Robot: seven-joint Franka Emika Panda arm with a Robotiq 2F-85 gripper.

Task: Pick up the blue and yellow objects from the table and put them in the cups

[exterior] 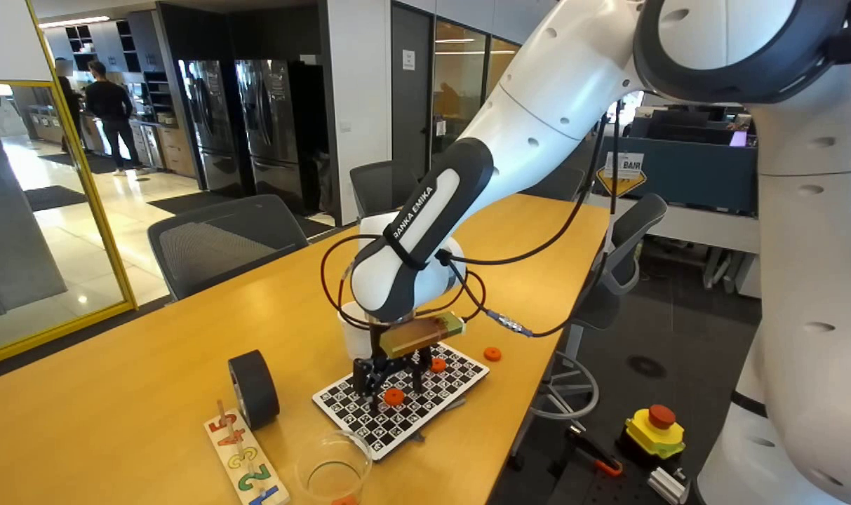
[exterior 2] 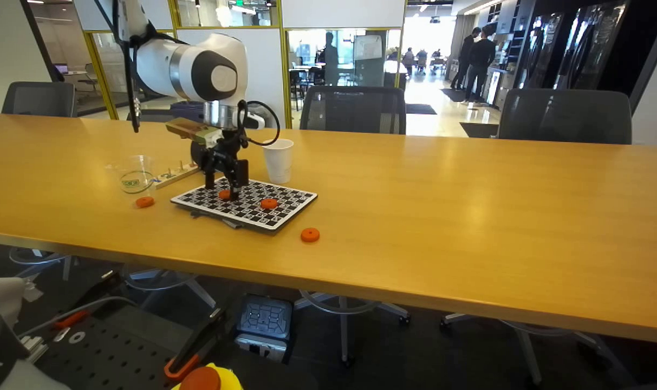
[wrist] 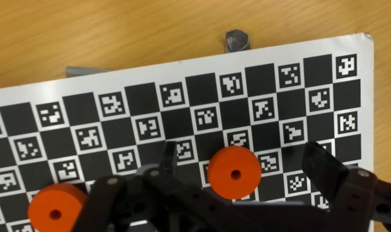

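Note:
Several small orange-red discs with a centre hole show; no blue piece is in view. My gripper (wrist: 240,151) is open, its fingers on either side of a disc (wrist: 234,174) on the checkered board, with a gap on both sides. The gripper also shows in both exterior views (exterior: 396,398) (exterior 2: 221,190). A second disc (exterior 2: 269,203) lies on the board. One disc (exterior 2: 310,234) lies on the table (exterior 2: 469,227) beyond the board, another (exterior 2: 145,202) beside the clear cup (exterior 2: 136,176). The white paper cup (exterior 2: 279,162) stands upright behind the board; its inside is hidden.
The checkered board (exterior: 341,401) lies raised on grey pieces under its edge. A black cylindrical roll (exterior: 255,388) and a wooden strip with coloured numbers and upright pegs (exterior: 246,459) stand beside it. Cables hang around the wrist close to the white cup. Chairs line the table.

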